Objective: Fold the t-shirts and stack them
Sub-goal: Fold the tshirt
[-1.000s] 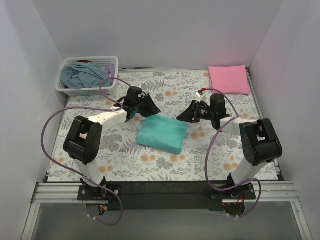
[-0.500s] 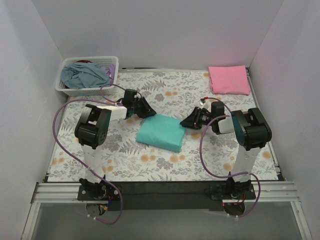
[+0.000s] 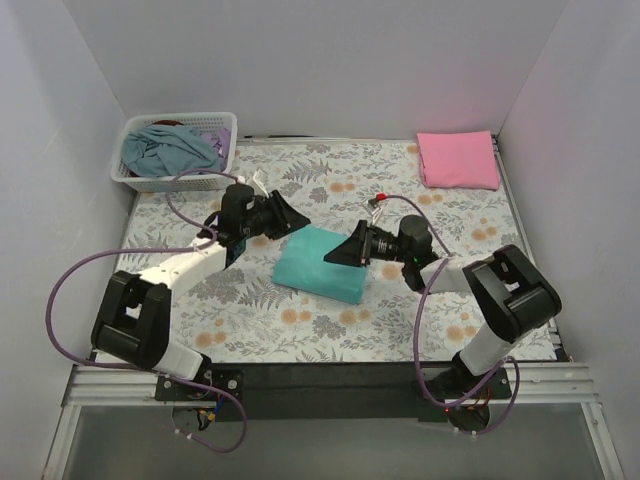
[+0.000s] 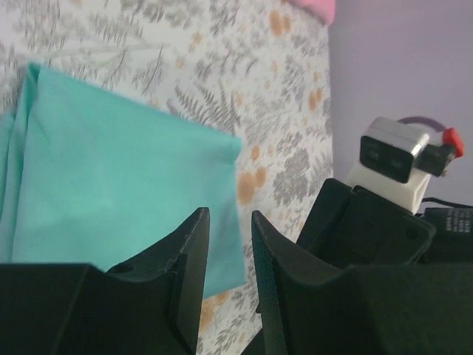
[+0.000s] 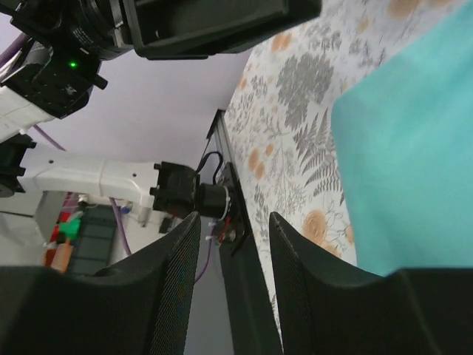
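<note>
left gripper point(image 4: 229, 220): jaws a narrow gap apart, nothing between them; sat at far-left edge of teal t-shirt point(image 3: 318, 272), contact unclear
right gripper point(image 5: 234, 222): jaws parted wider, empty; hung over teal t-shirt's right edge
teal t-shirt: folded, lay flat mid-table point(image 3: 250, 315)
pink t-shirt point(image 3: 458, 160): folded, far right corner, well apart from both grippers
basket point(image 3: 137, 181): far left corner, crumpled cloth inside

I see a teal-green t-shirt point(image 3: 325, 262) and a pink t-shirt point(image 3: 458, 160). The surface point(image 3: 330, 180) is white with grey leaves and orange flowers. The basket point(image 3: 140, 182) is white. My fingers point(image 4: 188, 281) are black.
</note>
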Available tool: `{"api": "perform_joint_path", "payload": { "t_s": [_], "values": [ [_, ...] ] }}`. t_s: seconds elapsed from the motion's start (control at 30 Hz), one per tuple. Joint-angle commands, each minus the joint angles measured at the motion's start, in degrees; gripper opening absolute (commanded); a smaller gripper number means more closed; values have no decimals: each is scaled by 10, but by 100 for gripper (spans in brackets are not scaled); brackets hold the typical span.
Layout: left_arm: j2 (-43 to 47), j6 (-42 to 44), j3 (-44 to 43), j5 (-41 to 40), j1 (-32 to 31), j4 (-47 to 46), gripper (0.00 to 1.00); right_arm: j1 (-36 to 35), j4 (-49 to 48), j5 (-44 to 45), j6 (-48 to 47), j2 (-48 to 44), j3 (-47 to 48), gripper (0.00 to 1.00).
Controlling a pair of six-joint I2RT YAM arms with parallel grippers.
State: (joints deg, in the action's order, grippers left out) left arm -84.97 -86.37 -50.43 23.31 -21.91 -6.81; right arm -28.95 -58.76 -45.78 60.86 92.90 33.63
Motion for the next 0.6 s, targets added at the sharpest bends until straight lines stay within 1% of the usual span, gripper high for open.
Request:
{"api": "perform_joint_path", "payload": {
  "t_s": [0.0,0.07,0.17,0.23,0.27,0.33,0.4,0.47,0.5,0.53,0.57],
  "values": [
    [-20,-10,85,0,-15,-5,28,-21,-108,31,55,41,-33,49],
    [-34,-17,124,-11,-15,-35,25,-20,-159,43,65,85,-58,49],
    [-57,-30,150,-35,-13,-41,21,-12,-167,51,58,139,-82,49],
    [-63,-49,165,-35,-2,-44,20,-4,-167,47,42,170,-91,49],
    [-63,-70,185,-34,10,-49,19,1,-167,48,41,177,-107,49],
    [-55,-84,205,-34,19,-55,19,20,-174,43,39,192,-123,49],
    [-34,-94,220,-39,22,-49,19,41,-175,39,39,190,-141,48],
    [-11,-98,229,-35,22,-44,19,46,-174,27,41,171,-146,48],
    [16,-100,232,-33,22,-40,20,47,-168,23,39,160,-146,47],
    [34,-102,234,-34,21,-36,22,46,-156,18,37,133,-140,47],
    [50,-101,232,-35,22,-24,24,43,-123,15,28,117,-134,47]
  ]
}}
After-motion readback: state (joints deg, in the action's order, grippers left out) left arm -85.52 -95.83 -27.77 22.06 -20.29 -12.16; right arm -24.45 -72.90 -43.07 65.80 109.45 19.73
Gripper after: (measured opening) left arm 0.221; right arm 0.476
